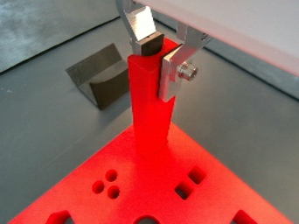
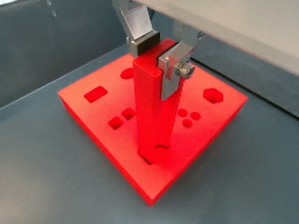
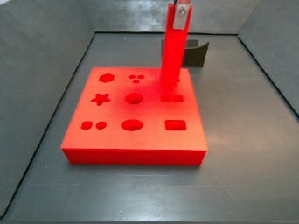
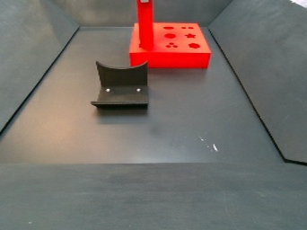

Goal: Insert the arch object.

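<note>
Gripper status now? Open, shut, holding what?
Gripper: shut on the top of the tall red bar, which stands on the red board. Arch object held.

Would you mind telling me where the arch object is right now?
The arch object is the red bar standing on the red board, in a side view; the gripper is over the board, at the red bar's top.

My hand [image 2: 156,54] sits at the top of the bar [image 2: 151,109], which stands upright on the board [image 2: 98,109] near one corner. The fixture [image 4: 120,87] rests on the table [image 4: 180,153], apart from the board, just beyond that corner.
</note>
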